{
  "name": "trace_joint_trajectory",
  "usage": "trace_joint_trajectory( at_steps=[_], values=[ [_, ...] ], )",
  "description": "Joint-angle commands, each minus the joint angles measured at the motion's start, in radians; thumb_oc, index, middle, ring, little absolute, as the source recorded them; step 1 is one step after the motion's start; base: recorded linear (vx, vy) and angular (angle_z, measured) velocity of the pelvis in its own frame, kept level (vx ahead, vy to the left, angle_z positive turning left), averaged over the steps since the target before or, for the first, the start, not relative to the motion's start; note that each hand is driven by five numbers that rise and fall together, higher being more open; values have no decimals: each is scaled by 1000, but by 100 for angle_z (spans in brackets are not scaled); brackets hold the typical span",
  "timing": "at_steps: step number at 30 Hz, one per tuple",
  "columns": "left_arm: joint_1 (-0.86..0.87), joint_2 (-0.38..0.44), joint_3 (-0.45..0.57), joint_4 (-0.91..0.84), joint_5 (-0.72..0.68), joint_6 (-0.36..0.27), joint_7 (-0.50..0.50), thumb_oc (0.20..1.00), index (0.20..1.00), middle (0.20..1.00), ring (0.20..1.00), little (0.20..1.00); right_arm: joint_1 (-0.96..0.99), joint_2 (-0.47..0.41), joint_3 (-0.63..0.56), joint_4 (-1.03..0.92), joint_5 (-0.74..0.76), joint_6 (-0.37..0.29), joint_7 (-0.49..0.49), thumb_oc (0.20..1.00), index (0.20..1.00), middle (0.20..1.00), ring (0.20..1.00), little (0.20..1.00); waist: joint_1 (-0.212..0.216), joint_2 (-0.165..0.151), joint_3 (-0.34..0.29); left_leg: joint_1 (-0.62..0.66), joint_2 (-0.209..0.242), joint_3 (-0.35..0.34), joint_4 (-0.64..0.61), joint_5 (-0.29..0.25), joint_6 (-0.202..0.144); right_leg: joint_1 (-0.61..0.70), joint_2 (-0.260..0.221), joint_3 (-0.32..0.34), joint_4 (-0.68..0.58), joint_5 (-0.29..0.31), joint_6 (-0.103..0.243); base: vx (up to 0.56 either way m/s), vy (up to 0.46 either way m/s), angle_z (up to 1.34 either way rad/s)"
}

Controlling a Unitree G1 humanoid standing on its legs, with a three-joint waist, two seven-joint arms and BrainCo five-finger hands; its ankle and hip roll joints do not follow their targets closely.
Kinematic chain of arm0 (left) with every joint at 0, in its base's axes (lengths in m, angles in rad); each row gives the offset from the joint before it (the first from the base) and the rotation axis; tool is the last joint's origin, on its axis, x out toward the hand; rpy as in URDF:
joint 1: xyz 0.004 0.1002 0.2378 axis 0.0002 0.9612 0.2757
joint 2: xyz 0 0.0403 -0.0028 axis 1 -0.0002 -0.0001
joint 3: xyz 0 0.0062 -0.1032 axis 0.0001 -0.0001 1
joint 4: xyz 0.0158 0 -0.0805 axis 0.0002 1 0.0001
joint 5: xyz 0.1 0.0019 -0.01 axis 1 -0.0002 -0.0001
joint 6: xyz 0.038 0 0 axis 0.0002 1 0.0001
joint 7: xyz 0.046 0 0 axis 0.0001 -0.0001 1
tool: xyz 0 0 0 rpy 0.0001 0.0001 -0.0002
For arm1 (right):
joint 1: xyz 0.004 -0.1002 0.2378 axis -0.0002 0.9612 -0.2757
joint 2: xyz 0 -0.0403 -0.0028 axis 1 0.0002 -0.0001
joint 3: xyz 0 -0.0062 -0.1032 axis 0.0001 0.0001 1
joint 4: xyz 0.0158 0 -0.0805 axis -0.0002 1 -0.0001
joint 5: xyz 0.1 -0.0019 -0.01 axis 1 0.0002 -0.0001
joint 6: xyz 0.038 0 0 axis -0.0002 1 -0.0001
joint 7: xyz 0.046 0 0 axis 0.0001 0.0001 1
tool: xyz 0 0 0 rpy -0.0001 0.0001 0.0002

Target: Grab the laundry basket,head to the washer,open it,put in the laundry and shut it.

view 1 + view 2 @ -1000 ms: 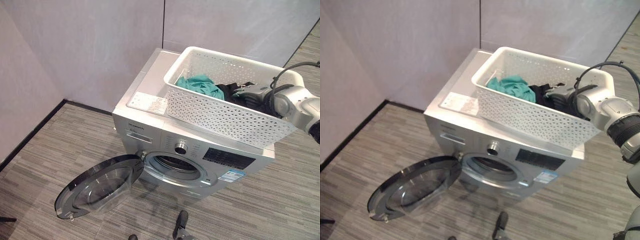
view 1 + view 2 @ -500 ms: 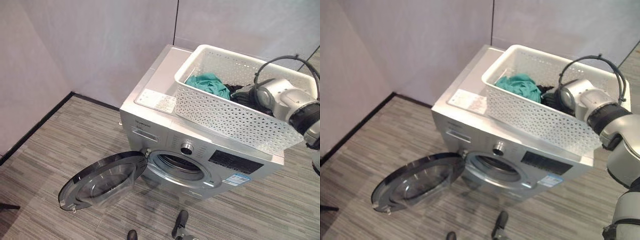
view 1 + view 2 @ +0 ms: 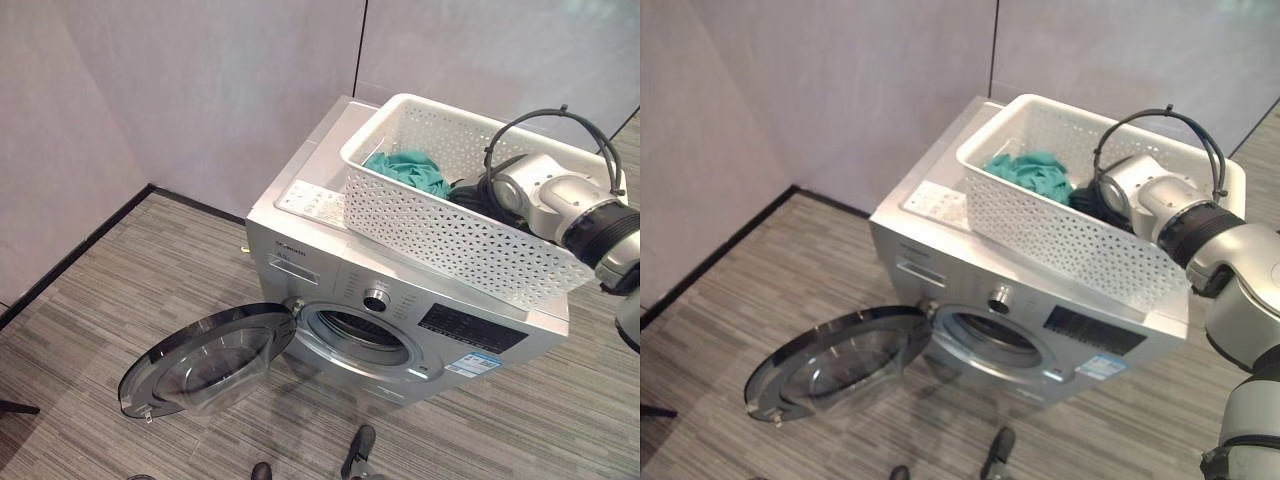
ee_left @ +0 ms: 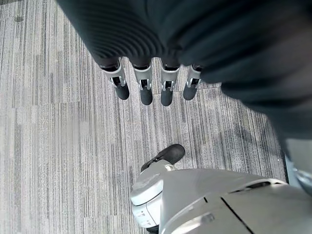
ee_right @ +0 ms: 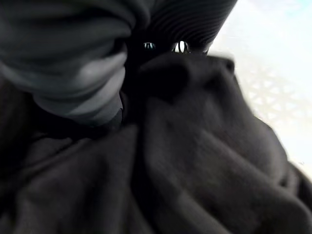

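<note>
A white perforated laundry basket point(image 3: 450, 235) stands on top of the silver washer point(image 3: 300, 262). It holds a teal garment point(image 3: 408, 172) and black laundry point(image 5: 195, 161). My right hand point(image 3: 1092, 200) is down inside the basket, sunk into the black laundry, which hides its fingers. The washer's round door point(image 3: 205, 360) hangs wide open to the left of the drum opening point(image 3: 355, 330). My left hand point(image 4: 141, 83) hangs over the floor with straight fingers and holds nothing.
Grey partition walls point(image 3: 200, 90) stand close behind and to the left of the washer. The open door juts out low over the striped grey floor point(image 3: 120, 300) at the front left. A printed sheet point(image 3: 315, 200) lies on the washer's top.
The camera has shifted a little. My right arm has reached further into the basket, and the hand has sunk into the black laundry.
</note>
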Motion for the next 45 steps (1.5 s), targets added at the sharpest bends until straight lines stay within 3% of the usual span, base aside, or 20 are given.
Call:
trace_joint_trajectory(
  at_steps=[1,8,10,13,16,17,21,25,27,28,32,40,45],
  values=[
    [-51,27,-5,18,-10,14,-10,1000,1000,1000,1000,1000,-120,56,-90,149,31,41,-84,200,200,200,200,200,31,-55,71,8,-20,-5,-14,76,20,78,-36,44,-3,5,82,0,0,0],
    [-40,25,-4,36,-19,15,-1,1000,1000,1000,1000,1000,-159,88,-177,295,91,58,-199,200,200,200,200,200,24,-50,58,27,-23,-4,-14,75,21,98,-36,50,-3,3,81,0,0,0],
    [-36,18,2,41,-23,15,5,1000,1000,1000,1000,1000,-140,60,-250,287,153,61,-252,200,200,200,200,200,14,-43,48,44,-23,0,-14,75,20,115,-35,56,-3,2,81,0,0,0],
    [-24,11,0,46,-42,8,8,1000,1000,1000,1000,1000,-171,48,-377,391,354,68,-343,200,200,200,200,200,5,-32,23,74,-25,1,-14,75,20,150,-35,54,-3,-7,79,20,8,-5],
    [-28,7,-16,34,-52,-1,8,1000,1000,1000,1000,1000,-191,47,-414,439,415,68,-377,200,200,200,200,200,3,-28,16,80,-28,-3,-14,73,22,159,-36,51,-3,-9,79,0,0,0],
    [-39,3,-26,19,-85,-11,6,1000,1000,1000,1000,1000,-216,50,-468,464,523,63,-422,200,200,200,200,200,1,-21,6,93,-29,-7,-14,64,23,173,-35,49,-3,-12,80,0,0,0],
    [-48,3,-51,-40,-148,-37,19,1000,1000,1000,1000,1000,-284,72,-497,522,656,41,-457,200,200,200,200,200,0,-17,-10,104,-34,-10,-14,66,27,190,-40,46,-3,-12,80,0,0,0],
    [-28,46,-119,-270,-242,-72,13,1000,1000,1000,1000,1000,-357,92,-540,531,776,-8,-562,200,200,200,200,200,6,-1,-18,124,-40,-20,-14,58,34,215,-44,40,-3,-11,85,-15,16,5],
    [14,124,-146,-522,-292,-84,-27,1000,1000,1000,1000,1000,-391,88,-535,529,781,-23,-595,200,200,200,200,200,12,15,-24,135,-39,-26,-14,48,36,228,-44,34,-3,-16,91,-11,29,6],
    [18,128,-144,-530,-293,-79,-29,1000,1000,1000,1000,1000,-390,89,-537,529,781,-23,-596,200,200,200,200,200,10,11,-24,132,-43,-27,-14,53,37,225,-48,33,-3,-13,90,-17,20,4],
    [77,261,-125,-878,-396,-70,-87,1000,1000,1000,1000,1000,-433,109,-561,550,831,-46,-641,200,200,200,200,200,32,25,-37,137,-42,-38,-13,47,40,238,-51,25,-3,-15,98,-13,14,14],
    [148,414,-50,-1287,-643,-42,-125,1000,1000,1000,1000,1000,-484,246,-687,526,1100,-120,-719,200,200,200,200,200,55,23,-60,142,-47,-57,-14,42,41,254,-64,6,-3,-15,103,-5,6,7],
    [148,492,-35,-1469,-764,-46,-134,1000,1000,1000,1000,1000,-579,308,-652,501,1139,-165,-774,200,200,200,200,200,76,6,-81,137,-51,-81,-14,43,38,266,-69,-18,-3,-19,106,9,-6,14]
  ],
)
